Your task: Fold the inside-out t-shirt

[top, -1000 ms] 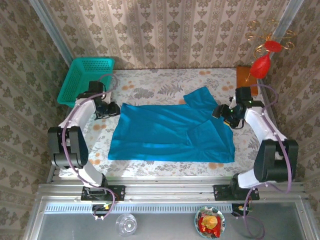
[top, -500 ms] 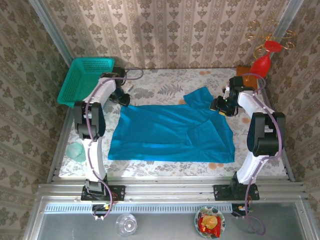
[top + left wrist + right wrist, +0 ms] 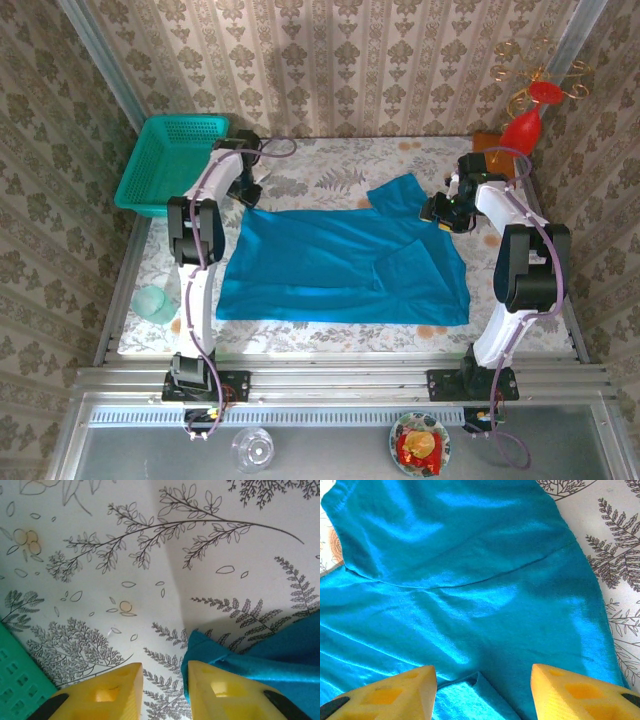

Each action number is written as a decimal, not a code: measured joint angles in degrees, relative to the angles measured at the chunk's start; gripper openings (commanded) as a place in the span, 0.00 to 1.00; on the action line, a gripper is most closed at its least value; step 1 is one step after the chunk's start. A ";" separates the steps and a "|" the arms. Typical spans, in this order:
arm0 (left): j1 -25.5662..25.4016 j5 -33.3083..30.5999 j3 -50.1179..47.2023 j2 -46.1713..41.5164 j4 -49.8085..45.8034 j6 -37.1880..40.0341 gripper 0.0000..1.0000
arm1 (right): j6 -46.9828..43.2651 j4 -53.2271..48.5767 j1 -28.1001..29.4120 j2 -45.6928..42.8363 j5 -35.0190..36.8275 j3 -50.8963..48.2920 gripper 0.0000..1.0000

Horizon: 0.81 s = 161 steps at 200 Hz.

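The inside-out t-shirt, bright blue, lies spread flat across the middle of the table, one sleeve pointing to the far right. My left gripper hovers at its far left corner. In the left wrist view the left gripper is open a little, with bare tablecloth in the gap. The shirt's corner lies against the inner side of the right-hand finger. My right gripper is over the shirt's far right part, by the sleeve. The right gripper is about half open above the blue cloth, with a small fold between the fingers.
A teal mesh basket stands at the far left corner, its edge close to my left fingers. A pale green cup sits at the table's left edge. A brown block and a red ornament are at the far right.
The left arm has moved farther back by the shirt's far left corner. The right gripper has moved a little farther back onto the shirt and narrowed its jaws.
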 measured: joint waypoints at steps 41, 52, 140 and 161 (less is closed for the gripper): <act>0.02 1.57 1.40 1.66 -1.38 0.98 0.17 | -0.52 -0.15 0.66 3.85 -0.07 4.46 0.53; 0.02 1.97 1.40 1.68 -1.64 0.96 0.13 | -1.40 -0.13 1.07 5.70 -0.07 6.86 0.52; 1.99 8.09 1.40 1.66 -1.64 0.48 0.00 | -18.69 -4.48 4.92 27.41 5.55 36.74 0.37; 2.45 9.51 0.83 1.51 -1.42 -0.11 0.00 | -20.63 -6.47 4.96 33.18 8.55 44.35 0.37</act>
